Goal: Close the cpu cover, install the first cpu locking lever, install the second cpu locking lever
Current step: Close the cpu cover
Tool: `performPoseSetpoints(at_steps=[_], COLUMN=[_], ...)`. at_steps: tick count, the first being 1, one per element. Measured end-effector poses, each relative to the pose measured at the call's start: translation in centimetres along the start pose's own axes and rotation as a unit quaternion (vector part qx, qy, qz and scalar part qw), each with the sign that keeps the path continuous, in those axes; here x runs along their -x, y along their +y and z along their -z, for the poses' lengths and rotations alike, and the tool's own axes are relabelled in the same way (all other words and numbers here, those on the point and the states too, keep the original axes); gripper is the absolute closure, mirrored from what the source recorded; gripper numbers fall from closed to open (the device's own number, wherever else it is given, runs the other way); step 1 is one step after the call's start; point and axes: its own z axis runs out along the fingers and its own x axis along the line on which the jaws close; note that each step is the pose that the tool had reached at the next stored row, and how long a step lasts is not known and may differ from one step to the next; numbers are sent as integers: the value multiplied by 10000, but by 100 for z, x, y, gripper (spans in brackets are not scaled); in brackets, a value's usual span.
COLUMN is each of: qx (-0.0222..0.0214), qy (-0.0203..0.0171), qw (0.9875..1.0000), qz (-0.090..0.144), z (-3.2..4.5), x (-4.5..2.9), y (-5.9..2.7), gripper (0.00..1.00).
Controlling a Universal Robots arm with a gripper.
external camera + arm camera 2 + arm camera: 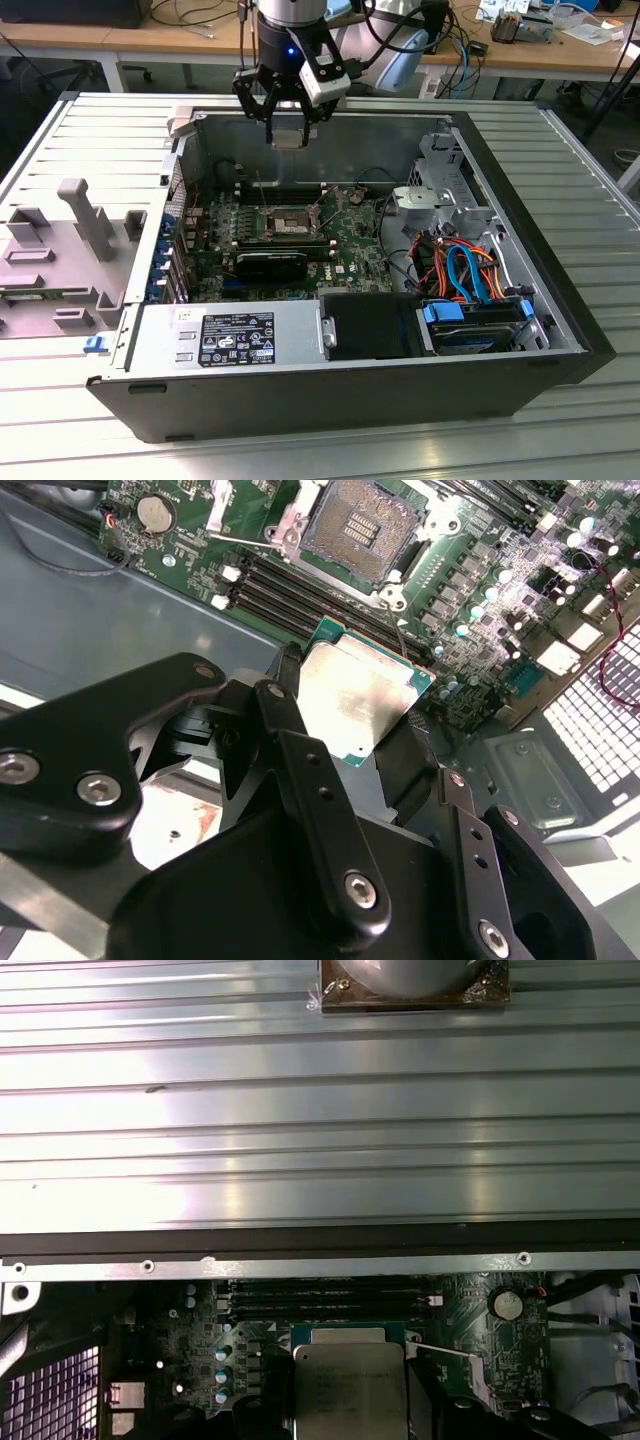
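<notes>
- Gripper (286, 115) poised over the open PC case (350, 400), above the socket area of the green motherboard (355, 250).
- Clamped on a CPU chip (360, 695), with black fingers (300, 750) pressing on opposite edges.
- Chip held flat, metal lid facing the wrist cameras, probably so the contact side points down at the socket (362, 528).
- Socket bare, with its fine grid of contacts exposed and ringed by a grey frame.
- cpu cover (290, 525): thin silvery stamped plate at the socket's edge, apparently swung up off it; judged not closed.
- Locking lever (402, 630): slim bent wire rod standing free near a socket corner, unlatched by the look of it.
- Chip lid: dull brushed silver, square with stepped corners, on a green substrate rim.
- Fingers: matte black linkage bars joined by bright screws.
</notes>
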Motion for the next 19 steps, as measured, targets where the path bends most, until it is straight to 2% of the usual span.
performPoseSetpoints(at_steps=[19], qx=[0], qy=[0], qw=[10000], qz=[0], z=[-62], x=[-34], y=[-7], gripper=[45])
